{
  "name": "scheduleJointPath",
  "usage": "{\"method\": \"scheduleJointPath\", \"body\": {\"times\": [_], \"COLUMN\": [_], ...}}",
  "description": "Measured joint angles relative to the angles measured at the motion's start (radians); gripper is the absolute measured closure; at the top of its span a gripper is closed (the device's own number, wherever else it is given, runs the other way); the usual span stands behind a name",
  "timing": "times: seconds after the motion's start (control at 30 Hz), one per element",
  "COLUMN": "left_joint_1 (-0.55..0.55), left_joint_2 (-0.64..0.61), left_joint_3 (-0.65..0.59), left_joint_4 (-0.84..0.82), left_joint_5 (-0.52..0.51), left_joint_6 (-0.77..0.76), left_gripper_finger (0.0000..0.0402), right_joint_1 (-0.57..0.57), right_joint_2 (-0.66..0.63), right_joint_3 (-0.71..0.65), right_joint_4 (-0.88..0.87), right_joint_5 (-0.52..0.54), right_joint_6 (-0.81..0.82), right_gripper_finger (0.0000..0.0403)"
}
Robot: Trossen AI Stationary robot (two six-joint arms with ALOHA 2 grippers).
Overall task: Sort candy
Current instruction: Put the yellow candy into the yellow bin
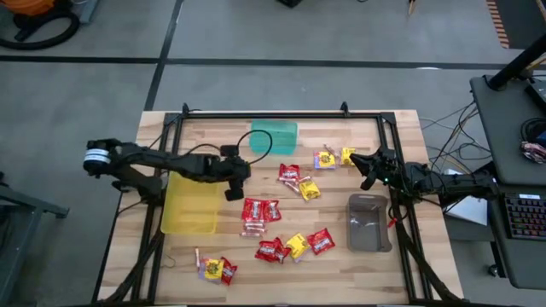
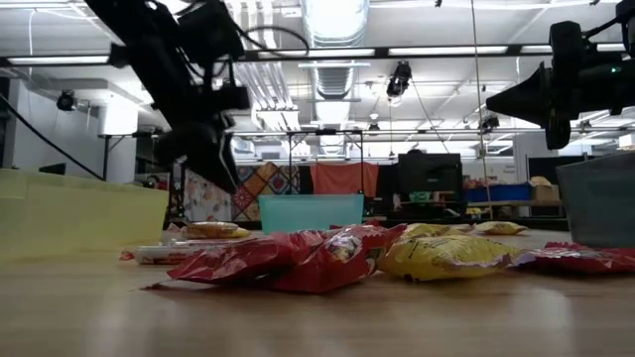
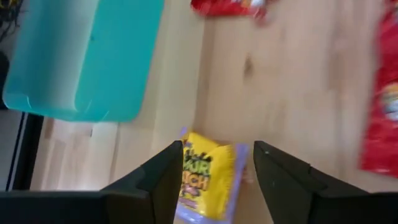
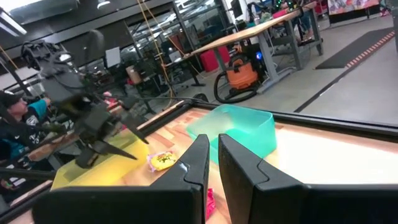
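Observation:
Candy lies scattered on the wooden table: red packets [image 1: 260, 210], yellow packets [image 1: 309, 189] [image 1: 334, 158] and small twisted rolls [image 1: 252, 230]. More lie near the near edge [image 1: 215, 269] and by the right arm. My left gripper [image 1: 232, 191] hangs above the table just right of the yellow tray [image 1: 189, 205], part open above a yellow packet [image 3: 205, 175]. My right gripper [image 1: 368, 170] is raised over the table's right side, beyond the grey tray [image 1: 368, 223]. Its fingers [image 4: 213, 149] are shut on nothing. My left gripper has nothing between its two fingers [image 3: 163, 171]. The packet lies below the fingertips. It is still on the table; the low view shows the gripper [image 2: 216, 164] well above the wood.
A green tray [image 1: 275, 136] sits at the far edge, the yellow tray at the left and the grey tray at the right. Black frame rails [image 1: 281, 114] run along the table's edges. Bare wood lies between the green tray and the candy.

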State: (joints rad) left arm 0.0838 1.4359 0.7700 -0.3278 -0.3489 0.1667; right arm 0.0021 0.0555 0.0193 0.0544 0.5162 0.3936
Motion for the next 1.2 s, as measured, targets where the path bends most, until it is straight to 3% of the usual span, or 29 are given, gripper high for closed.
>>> {"method": "scheduleJointPath", "body": {"times": [0.73, 0.93, 1.2], "left_joint_1": [0.095, 0.101, 0.101], "left_joint_2": [0.189, 0.207, 0.194], "left_joint_3": [0.001, 0.003, 0.003], "left_joint_4": [0.034, 0.042, 0.040], "left_joint_5": [0.079, 0.101, 0.112], "left_joint_6": [-0.013, -0.023, -0.017], "left_gripper_finger": [0.0267, 0.0307, 0.0395], "right_joint_1": [0.000, 0.000, 0.000], "right_joint_2": [0.000, 0.000, 0.000], "right_joint_3": [0.000, -0.001, -0.001], "right_joint_4": [-0.004, -0.004, -0.004], "right_joint_5": [0.000, 0.000, -0.001], "right_joint_6": [-0.001, -0.006, -0.013], "right_gripper_finger": [0.0374, 0.0374, 0.0374]}}
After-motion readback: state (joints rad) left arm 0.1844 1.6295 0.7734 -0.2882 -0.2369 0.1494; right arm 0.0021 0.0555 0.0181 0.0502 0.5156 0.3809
